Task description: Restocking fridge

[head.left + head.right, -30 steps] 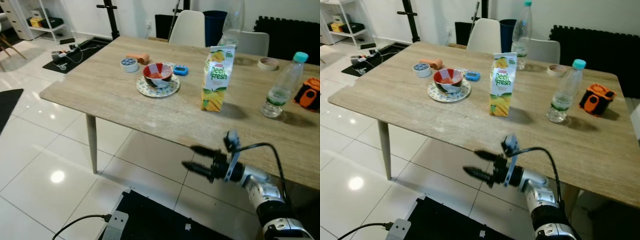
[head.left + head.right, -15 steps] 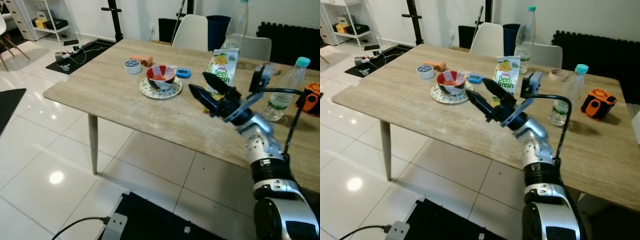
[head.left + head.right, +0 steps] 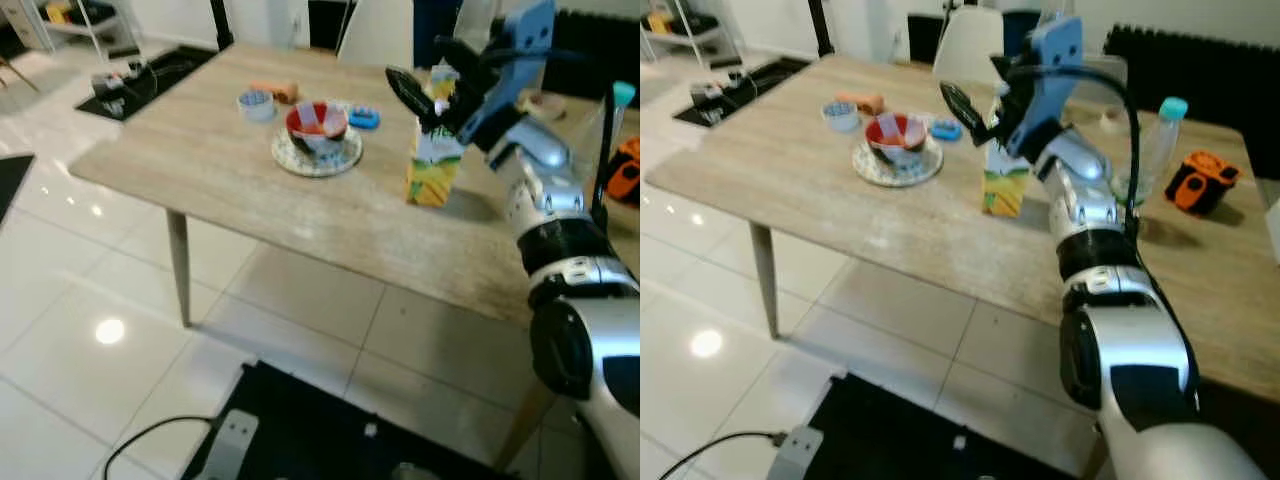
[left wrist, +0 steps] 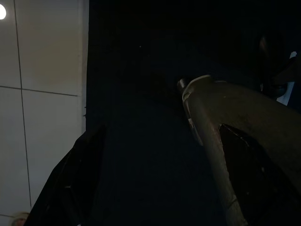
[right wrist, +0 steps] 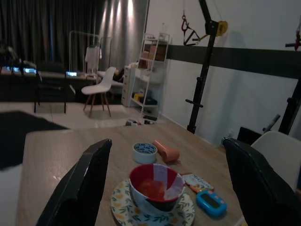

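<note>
A yellow and green juice carton (image 3: 432,168) stands upright on the wooden table (image 3: 210,175). My right gripper (image 3: 412,60) is raised over the table, open, its black fingers (image 3: 405,90) just left of and above the carton's top and holding nothing. In the right wrist view the spread fingers (image 5: 77,188) frame a red bowl (image 5: 155,184) on a flowered plate. A water bottle with a teal cap (image 3: 1158,135) stands right of the carton, partly behind my arm. My left gripper (image 4: 160,188) hangs in the dark, fingers apart.
A red bowl on a plate (image 3: 315,130), a blue timer (image 3: 364,118), a tape roll (image 3: 256,103) and an orange tube (image 3: 275,90) lie left of the carton. An orange and black object (image 3: 1198,180) sits at the table's right. A white chair (image 3: 975,40) stands behind.
My right arm has risen from below the table's front edge to above the table, beside the carton's top. The camera has shifted slightly; the objects on the table have stayed put.
</note>
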